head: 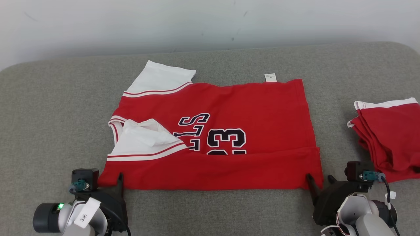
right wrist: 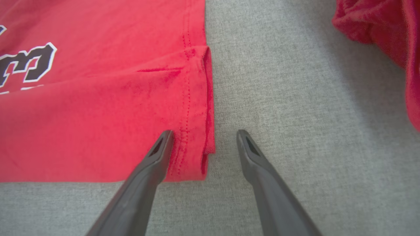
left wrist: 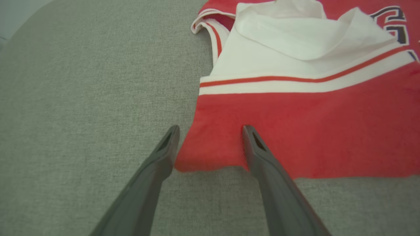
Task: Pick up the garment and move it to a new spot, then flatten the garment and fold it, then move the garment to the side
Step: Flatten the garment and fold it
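Jaws gape left and right, each pair straddling a near corner of the red jersey (head: pixel 262 131).

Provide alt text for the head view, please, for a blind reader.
A red jersey with white sleeves lies partly folded on a grey surface, the open left gripper and open right gripper at its near corners. More red clothing lies at right.
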Robot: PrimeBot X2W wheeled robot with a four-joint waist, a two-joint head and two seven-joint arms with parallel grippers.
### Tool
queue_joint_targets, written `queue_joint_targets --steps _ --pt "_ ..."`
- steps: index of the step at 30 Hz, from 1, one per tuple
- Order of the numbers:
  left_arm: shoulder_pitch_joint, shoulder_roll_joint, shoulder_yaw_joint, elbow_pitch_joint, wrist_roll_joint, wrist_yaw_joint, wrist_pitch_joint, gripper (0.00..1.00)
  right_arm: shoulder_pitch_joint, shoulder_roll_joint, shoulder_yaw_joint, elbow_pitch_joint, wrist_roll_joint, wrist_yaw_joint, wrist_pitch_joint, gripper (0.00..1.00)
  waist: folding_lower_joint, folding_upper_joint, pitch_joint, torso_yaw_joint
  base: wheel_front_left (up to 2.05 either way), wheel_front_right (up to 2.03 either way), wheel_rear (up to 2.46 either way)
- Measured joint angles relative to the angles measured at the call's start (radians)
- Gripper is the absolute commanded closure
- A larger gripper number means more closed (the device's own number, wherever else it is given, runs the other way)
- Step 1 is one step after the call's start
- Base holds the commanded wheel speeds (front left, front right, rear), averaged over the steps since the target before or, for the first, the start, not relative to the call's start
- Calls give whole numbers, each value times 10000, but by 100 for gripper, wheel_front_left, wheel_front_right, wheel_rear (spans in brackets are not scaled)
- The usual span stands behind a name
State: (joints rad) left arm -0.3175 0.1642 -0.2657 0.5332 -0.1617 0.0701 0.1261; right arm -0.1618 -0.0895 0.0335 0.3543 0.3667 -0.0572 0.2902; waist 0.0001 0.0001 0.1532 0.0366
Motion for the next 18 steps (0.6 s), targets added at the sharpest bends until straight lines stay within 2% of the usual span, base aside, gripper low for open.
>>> queue_joint_targets --steps 5,6,7,8,9,13,15,17,18 --pt "4 -59 -2 102 -15 0 -84 0 -140 2 21 196 0 0 -15 0 0 0 -32 61 0 0 0" --pt "4 -58 -2 111 -15 0 -134 0 -142 2 27 245 -2 0 -15 11 0 0 -49 72 0 0 0" --pt "4 -58 -2 140 -15 0 -140 0 -147 4 27 290 -2 0 -17 47 -1 0 -64 79 0 0 0" --pt "6 -65 -8 198 -15 0 -146 0 -151 4 15 339 0 -4 -17 63 -1 0 -84 85 0 0 0" --pt "15 -90 -15 242 -19 0 -171 0 -148 2 10 378 -2 -44 -17 73 0 0 -110 92 0 0 0" --pt "55 -144 -19 295 -50 0 -228 0 -123 23 31 497 -2 -44 -12 60 -1 0 -207 124 0 0 0" --pt "57 -144 -15 339 -63 0 -270 0 -123 23 36 591 0 -44 -2 69 -1 0 -245 131 0 0 0" --pt "76 -142 0 424 -75 2 -311 0 -111 31 48 665 0 -50 8 72 -1 0 -332 138 0 0 0" --pt "83 -140 25 426 -82 2 -313 0 -92 31 48 686 0 -54 13 58 -1 0 -361 141 0 0 0"
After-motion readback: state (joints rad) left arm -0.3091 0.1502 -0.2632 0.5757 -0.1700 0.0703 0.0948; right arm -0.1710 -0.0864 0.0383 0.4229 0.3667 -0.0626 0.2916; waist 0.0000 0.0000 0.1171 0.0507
